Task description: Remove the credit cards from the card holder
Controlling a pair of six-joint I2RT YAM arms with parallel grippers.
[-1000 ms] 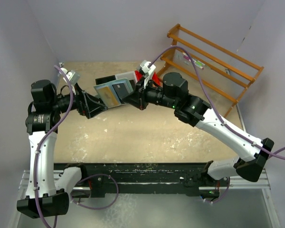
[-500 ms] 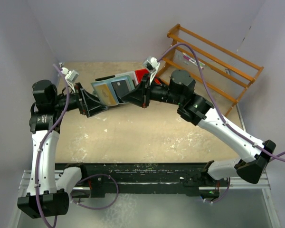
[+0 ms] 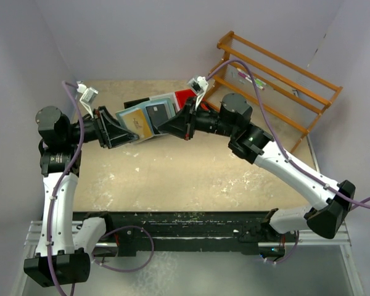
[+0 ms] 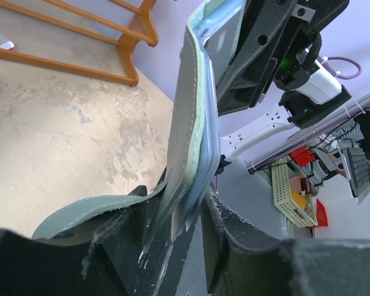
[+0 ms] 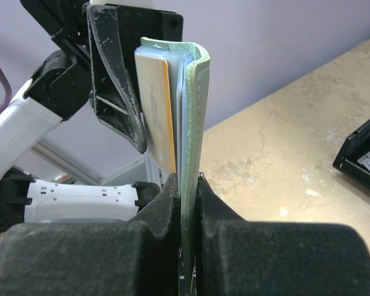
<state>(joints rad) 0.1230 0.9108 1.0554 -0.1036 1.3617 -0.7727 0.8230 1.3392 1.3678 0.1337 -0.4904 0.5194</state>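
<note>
The pale mint-green card holder (image 3: 149, 117) hangs open in the air between both arms. My right gripper (image 3: 164, 127) is shut on its green cover (image 5: 194, 123), seen edge-on between the fingers (image 5: 188, 180). A tan-orange credit card (image 3: 137, 121) sits in a clear page at the left, and its face shows in the right wrist view (image 5: 155, 105). A dark grey card (image 3: 160, 112) lies beside it. My left gripper (image 3: 128, 132) has its jaws half closed round the card holder's left edge, near its lower corner. Whether they pinch is unclear.
A wooden rack (image 3: 277, 74) stands at the back right, also in the left wrist view (image 4: 80, 37). A red bin (image 3: 185, 95) and a black bin (image 3: 135, 103) lie behind the card holder. Pale walls close in on the left and at the back.
The left gripper's jaws have narrowed from wide open round the card holder's left edge. The left arm shifted slightly left. The right gripper kept its hold.
</note>
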